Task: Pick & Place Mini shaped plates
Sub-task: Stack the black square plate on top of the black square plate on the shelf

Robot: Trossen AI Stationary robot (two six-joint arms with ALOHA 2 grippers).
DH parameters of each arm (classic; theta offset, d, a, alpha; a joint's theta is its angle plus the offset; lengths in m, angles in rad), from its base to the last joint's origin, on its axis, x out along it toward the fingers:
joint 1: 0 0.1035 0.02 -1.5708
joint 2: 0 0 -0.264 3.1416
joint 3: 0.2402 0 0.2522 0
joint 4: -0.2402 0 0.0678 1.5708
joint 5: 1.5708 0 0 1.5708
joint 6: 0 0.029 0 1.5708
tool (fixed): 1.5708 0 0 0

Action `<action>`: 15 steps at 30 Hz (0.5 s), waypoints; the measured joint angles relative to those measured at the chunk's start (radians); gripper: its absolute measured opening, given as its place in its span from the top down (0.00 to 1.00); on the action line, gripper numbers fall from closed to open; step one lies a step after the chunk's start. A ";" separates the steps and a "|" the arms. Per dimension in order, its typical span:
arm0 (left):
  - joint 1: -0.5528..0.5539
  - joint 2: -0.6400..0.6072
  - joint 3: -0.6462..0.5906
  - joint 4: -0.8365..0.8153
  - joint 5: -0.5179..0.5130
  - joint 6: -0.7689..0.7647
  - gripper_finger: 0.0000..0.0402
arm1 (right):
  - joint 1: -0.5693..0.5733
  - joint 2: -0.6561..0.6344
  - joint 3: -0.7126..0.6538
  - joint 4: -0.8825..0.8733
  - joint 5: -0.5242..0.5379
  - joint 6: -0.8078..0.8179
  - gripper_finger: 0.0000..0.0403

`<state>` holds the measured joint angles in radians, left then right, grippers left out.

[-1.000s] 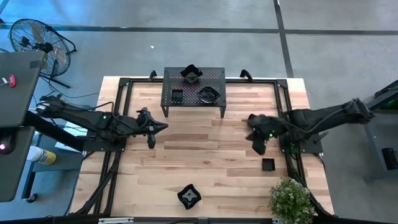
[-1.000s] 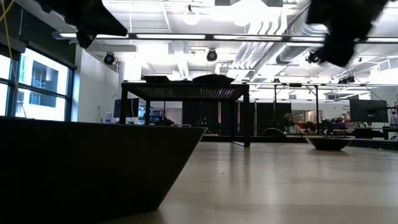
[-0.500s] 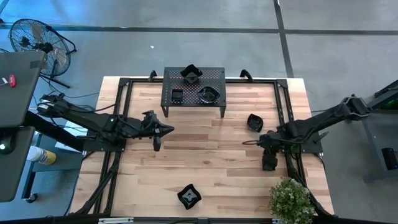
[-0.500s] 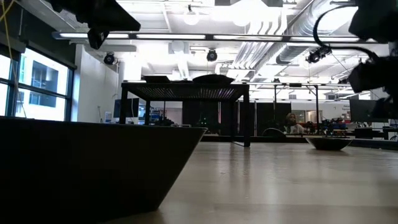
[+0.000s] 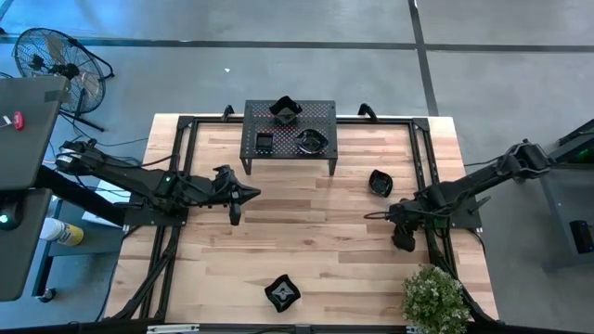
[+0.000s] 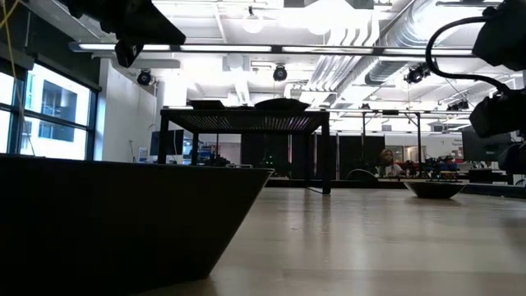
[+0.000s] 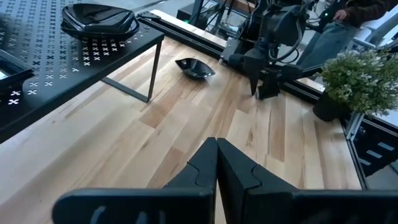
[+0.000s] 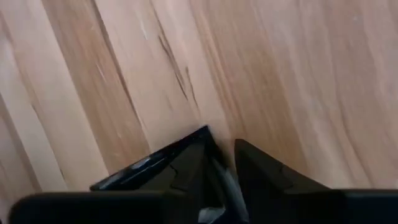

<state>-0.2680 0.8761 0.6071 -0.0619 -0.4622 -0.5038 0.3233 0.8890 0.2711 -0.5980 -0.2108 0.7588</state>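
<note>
A small square black plate [image 5: 401, 246] lies on the table at the right, mostly hidden under my right gripper [image 5: 401, 237]. The gripper points down at it with its fingers a little apart. The plate's glossy rim [image 8: 149, 163] shows beside one finger. A rounded plate [image 5: 380, 182] rests on the table farther back. A wavy-rimmed plate [image 5: 282, 292] sits near the front edge. Three more plates [image 5: 311, 140] lie on the black perforated rack [image 5: 320, 111]. My left gripper [image 5: 232, 199] hovers shut left of centre, holding nothing. My right gripper comes at the square plate from above, its fingers [image 8: 264, 167] pointing down at the plate's rim [image 8: 186, 146] near a corner. The plate lies flat on the table. I cannot tell whether the fingers touch it.
A potted plant [image 5: 434, 299] stands at the near right corner, close to my right arm. The rack on legs takes up the far middle of the table. Black frame rails [image 5: 424, 162] run along both sides. Bare wood lies between the two arms.
My right gripper has gone from beside the rounded plate toward the table's near edge and down onto the square plate, leaving the rounded plate in plain view. My left gripper has shifted a little toward the table's right.
</note>
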 joint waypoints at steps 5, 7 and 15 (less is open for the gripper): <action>0.000 0.000 0.000 0.000 0.000 0.001 1.00 | 0.000 0.003 0.008 -0.008 -0.030 -0.005 0.91; 0.000 0.000 0.000 0.000 0.000 0.001 1.00 | 0.001 0.001 0.010 0.004 -0.059 -0.013 0.97; 0.000 0.000 0.000 -0.023 0.000 0.001 1.00 | 0.000 0.001 0.011 0.044 -0.093 0.038 0.96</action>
<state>-0.2682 0.8761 0.6071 -0.0851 -0.4622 -0.5026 0.3237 0.8900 0.2817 -0.5544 -0.3041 0.7963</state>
